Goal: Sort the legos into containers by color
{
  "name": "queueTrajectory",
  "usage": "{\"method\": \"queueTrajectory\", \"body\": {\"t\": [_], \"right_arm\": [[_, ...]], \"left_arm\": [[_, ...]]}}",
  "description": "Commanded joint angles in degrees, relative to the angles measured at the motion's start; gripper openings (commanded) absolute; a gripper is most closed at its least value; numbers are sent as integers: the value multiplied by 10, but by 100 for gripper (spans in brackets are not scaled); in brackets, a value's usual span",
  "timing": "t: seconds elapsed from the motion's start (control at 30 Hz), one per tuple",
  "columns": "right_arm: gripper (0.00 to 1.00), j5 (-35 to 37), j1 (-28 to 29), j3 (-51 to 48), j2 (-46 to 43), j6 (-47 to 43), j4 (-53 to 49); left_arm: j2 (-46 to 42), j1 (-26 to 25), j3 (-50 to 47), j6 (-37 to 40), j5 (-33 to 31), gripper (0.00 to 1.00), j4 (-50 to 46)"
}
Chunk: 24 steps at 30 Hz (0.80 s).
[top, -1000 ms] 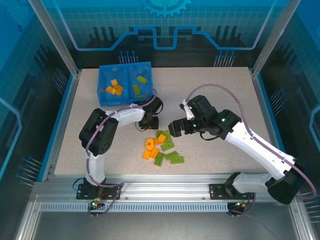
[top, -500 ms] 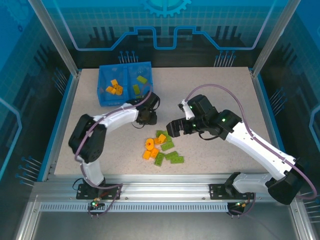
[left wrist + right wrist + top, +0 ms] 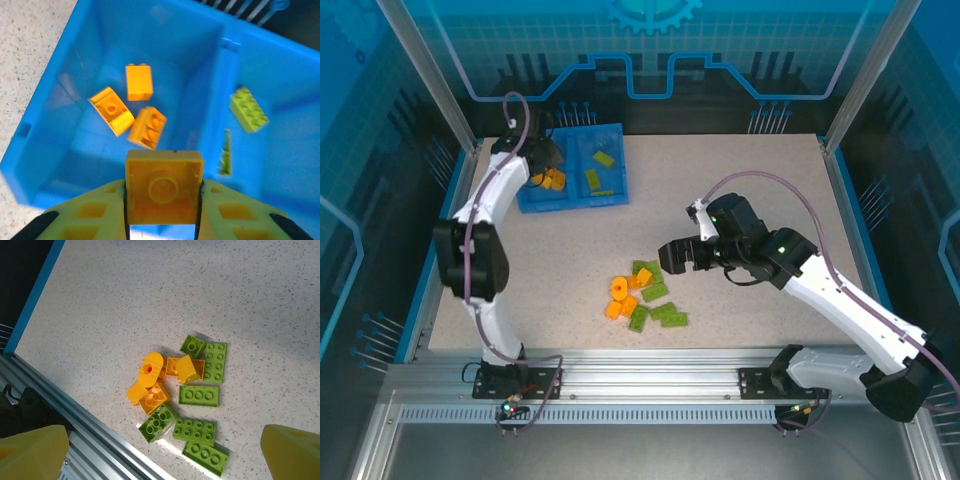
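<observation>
I work in a robotics lab test cell. My bench is a beige speckled stone-look tabletop [image 3: 750, 180] edged in blue, framed by silver aluminium extrusion posts [image 3: 428, 75], with a slotted silver aluminium rail [image 3: 650, 381] running along its near edge. Around it stand translucent blue plastic wall panels [image 3: 760, 50] printed with a gear and circuit-line pattern, like a demonstration enclosure.

**Bright, even light; near edges soft**

Top view was lit evenly from above, with a blue tint on the enclosure walls. The bench [image 3: 750, 190] looked pale, with faint soft shadows under the arms. Left wrist view ran slightly soft across the blue bin [image 3: 50, 175], its jaws blurred. Right wrist view kept the legos [image 3: 198, 395] crisp, its corner jaws defocused.
</observation>
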Motion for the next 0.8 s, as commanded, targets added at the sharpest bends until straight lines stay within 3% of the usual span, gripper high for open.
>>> {"method": "queueTrajectory", "body": {"t": [0.0, 0.2, 0.47, 0.6, 0.77], "right_arm": [[100, 17, -7, -8, -32, 16, -15], [100, 29, -7, -20, -68, 27, -24], [100, 27, -6, -19, -63, 28, -20], [100, 22, -7, -12, -41, 23, -11], [100, 33, -5, -12, 7, 15, -13]], "left_arm": [[78, 14, 66, -28, 26, 30, -71], [139, 18, 134, -33, 38, 43, -92], [91, 17, 107, -32, 37, 54, -80], [16, 17, 56, -47, 58, 54, -63], [-169, 3, -105, -100, 117, 53, 8]]}}
